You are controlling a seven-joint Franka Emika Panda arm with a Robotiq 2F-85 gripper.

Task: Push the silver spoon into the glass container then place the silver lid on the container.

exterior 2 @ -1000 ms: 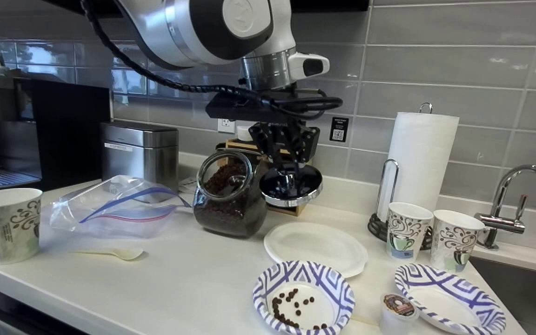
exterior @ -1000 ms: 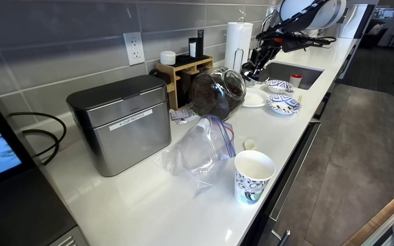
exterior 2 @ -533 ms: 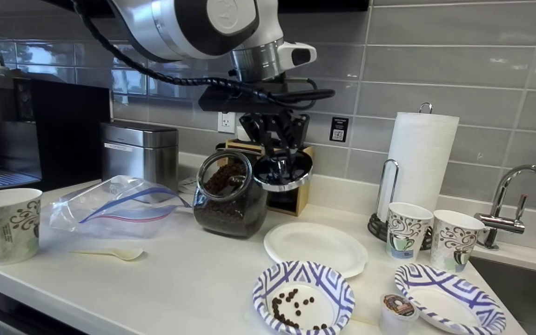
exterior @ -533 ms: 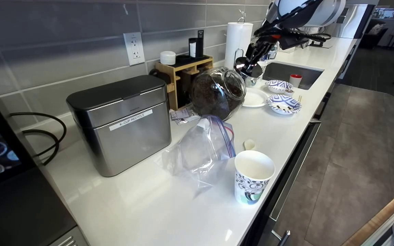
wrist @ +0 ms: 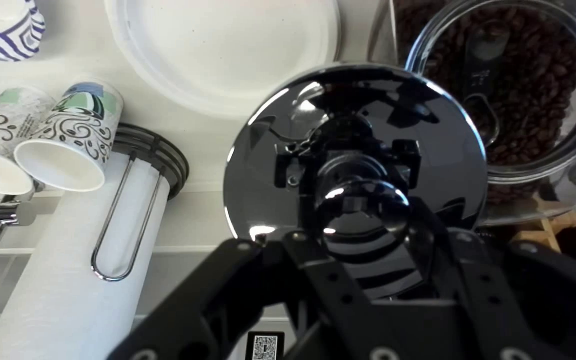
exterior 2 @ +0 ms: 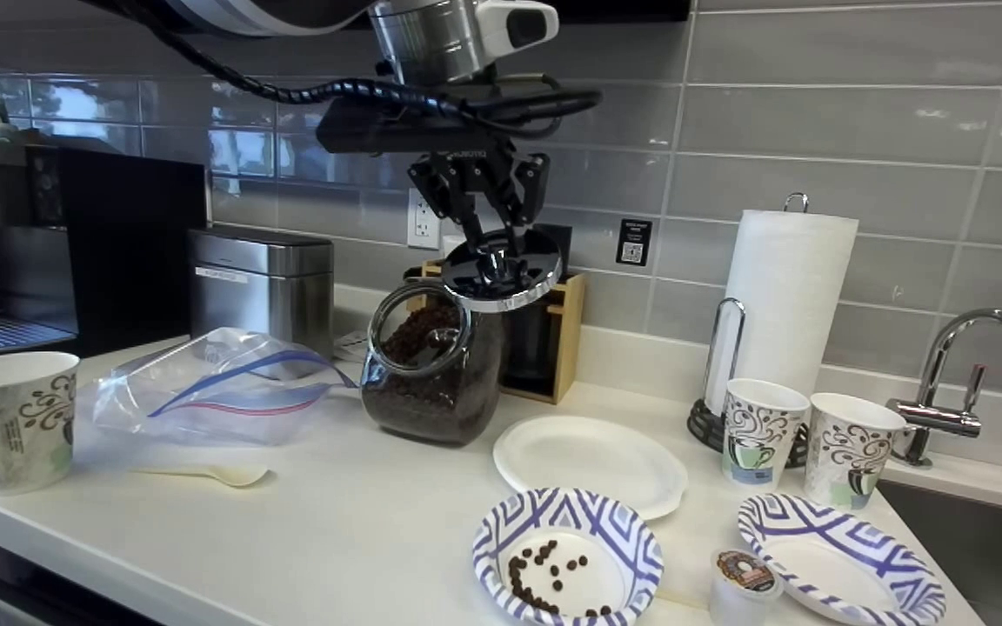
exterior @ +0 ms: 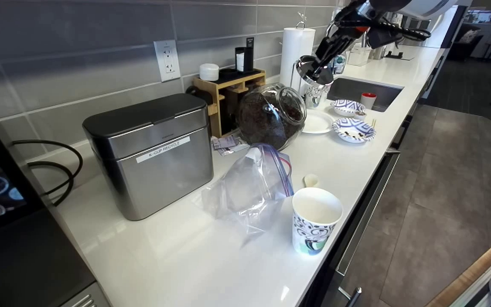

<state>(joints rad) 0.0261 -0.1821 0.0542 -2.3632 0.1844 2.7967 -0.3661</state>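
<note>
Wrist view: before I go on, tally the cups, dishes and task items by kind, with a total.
Cups: 2
Bowl: 1
Plate: 1
Lid: 1
Spoon: 1
Container: 1
Total: 7, counting those cut off by the frame

Near the glass container of dark-brown beans, silver is recorded on the lid, blue-on-white geometrics on the nearer bowl.
</note>
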